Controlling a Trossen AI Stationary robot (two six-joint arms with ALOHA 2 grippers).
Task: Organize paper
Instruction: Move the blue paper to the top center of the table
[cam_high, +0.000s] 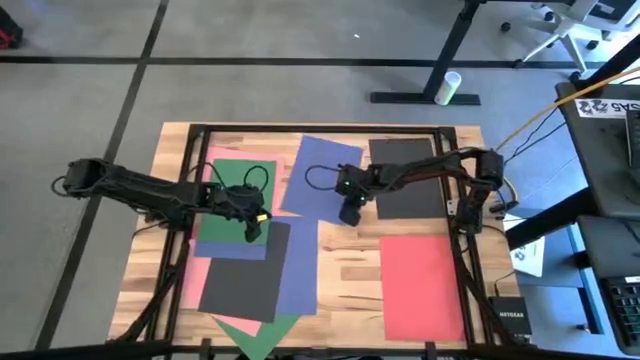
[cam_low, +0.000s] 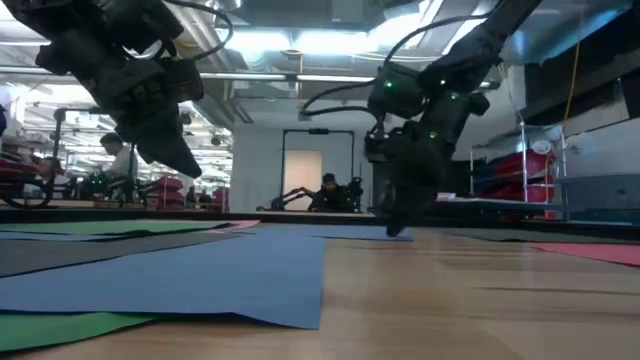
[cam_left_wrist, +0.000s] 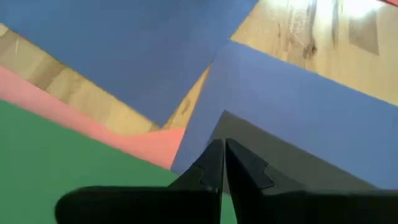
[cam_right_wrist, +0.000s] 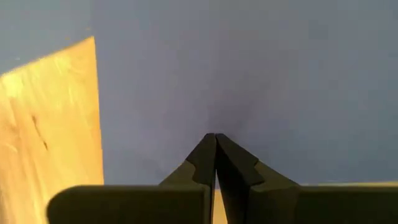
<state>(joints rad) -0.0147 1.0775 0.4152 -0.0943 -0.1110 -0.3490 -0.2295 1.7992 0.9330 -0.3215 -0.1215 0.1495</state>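
I read both pincers as clenched, holding nothing: left gripper (cam_high: 256, 229) over the black sheet (cam_high: 246, 271), right gripper (cam_high: 351, 213) tip at the blue sheet (cam_high: 318, 176) edge.

Bare table (cam_high: 350, 275) lies open between the lower blue sheet (cam_high: 298, 270) and the red sheet (cam_high: 422, 290), with nothing upright on it. The 2 arms cross the middle band: left gripper (cam_high: 254, 228) over the overlapped left sheets, right gripper (cam_high: 350, 213) at the upper blue sheet (cam_high: 320, 175).
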